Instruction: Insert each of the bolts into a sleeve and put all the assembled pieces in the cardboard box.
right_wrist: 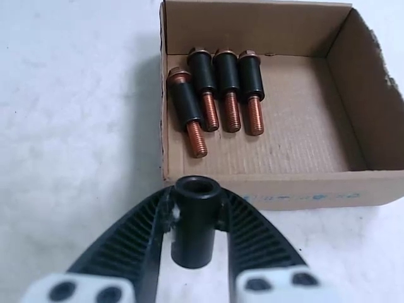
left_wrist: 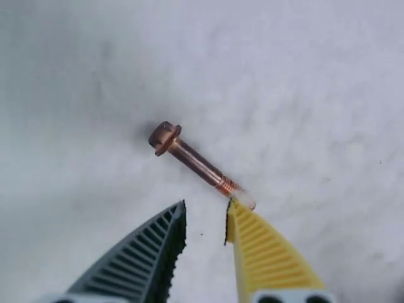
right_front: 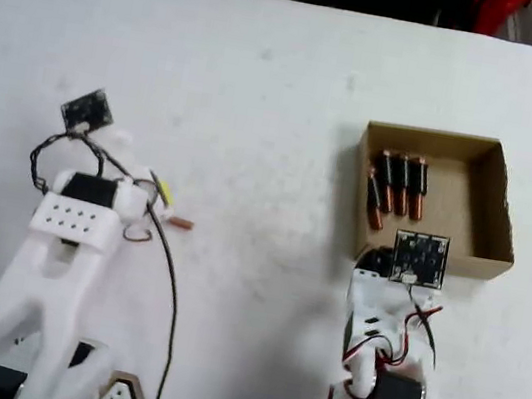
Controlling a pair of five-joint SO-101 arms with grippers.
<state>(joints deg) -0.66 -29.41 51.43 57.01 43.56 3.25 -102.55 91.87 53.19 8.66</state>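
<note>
- Four sleeved bolts are held in the cardboard box.
- A sleeve is clamped in the right gripper.
- The left gripper is opened slightly; the bolt is possibly touched.

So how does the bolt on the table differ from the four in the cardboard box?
The loose bolt lies bare on the table, alone; the boxed bolts each wear a black sleeve and lie side by side in the cardboard box. All are copper-coloured with flanged heads.

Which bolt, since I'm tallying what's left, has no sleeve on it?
The bolt lying on the table by the left fingers; the four bolts in the cardboard box each wear a black sleeve.
</note>
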